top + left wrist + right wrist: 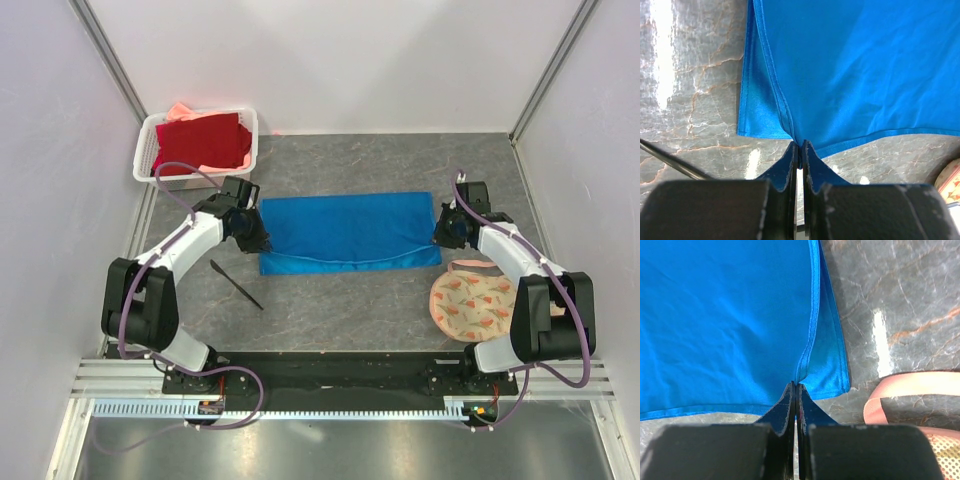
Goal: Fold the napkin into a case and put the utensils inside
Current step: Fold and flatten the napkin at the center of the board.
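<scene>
The blue napkin (345, 232) lies folded into a wide band across the middle of the table, its upper layer lifted a little at both ends. My left gripper (258, 240) is shut on the hemmed top layer at the napkin's left end (785, 75), fingertips pinched together (800, 145). My right gripper (440, 232) is shut the same way on the hem at the napkin's right end (740, 320), tips meeting at the seam (796, 385). One black utensil (236, 284) lies on the table to the left front of the napkin, and its thin shaft (670, 159) shows in the left wrist view.
A white basket (150, 150) holding a dark red cloth (205, 140) stands at the back left. A round peach floral mat (472, 305) lies front right, close to the right arm, its rim (905, 387) showing in the right wrist view. Walls close in both sides.
</scene>
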`<action>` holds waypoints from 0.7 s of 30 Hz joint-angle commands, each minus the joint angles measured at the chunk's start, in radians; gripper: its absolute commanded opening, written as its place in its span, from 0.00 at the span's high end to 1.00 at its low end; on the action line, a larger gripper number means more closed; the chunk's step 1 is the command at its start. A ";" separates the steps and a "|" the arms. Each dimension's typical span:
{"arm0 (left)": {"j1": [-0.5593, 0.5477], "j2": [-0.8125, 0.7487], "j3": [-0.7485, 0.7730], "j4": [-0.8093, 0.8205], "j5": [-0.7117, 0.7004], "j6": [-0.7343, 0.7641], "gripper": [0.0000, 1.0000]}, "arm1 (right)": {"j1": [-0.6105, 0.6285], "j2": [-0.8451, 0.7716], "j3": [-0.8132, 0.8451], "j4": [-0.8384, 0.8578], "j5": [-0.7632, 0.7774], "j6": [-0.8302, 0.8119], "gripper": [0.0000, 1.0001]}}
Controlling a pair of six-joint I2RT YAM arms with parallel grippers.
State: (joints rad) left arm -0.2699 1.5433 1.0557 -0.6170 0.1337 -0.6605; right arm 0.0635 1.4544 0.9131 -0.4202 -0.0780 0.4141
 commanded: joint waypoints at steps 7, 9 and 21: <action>0.001 -0.017 -0.049 0.023 0.015 0.032 0.98 | 0.004 -0.014 -0.054 -0.002 0.029 -0.021 1.00; 0.001 -0.011 -0.068 0.033 0.015 0.030 0.98 | 0.004 -0.011 -0.063 0.003 0.033 -0.020 1.00; 0.003 0.055 -0.077 0.062 0.013 0.038 0.98 | 0.002 0.044 -0.039 0.026 0.043 -0.020 1.00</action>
State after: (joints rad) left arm -0.2699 1.5959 0.9543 -0.5827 0.1368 -0.6601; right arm 0.0635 1.4979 0.8459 -0.4156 -0.0448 0.4030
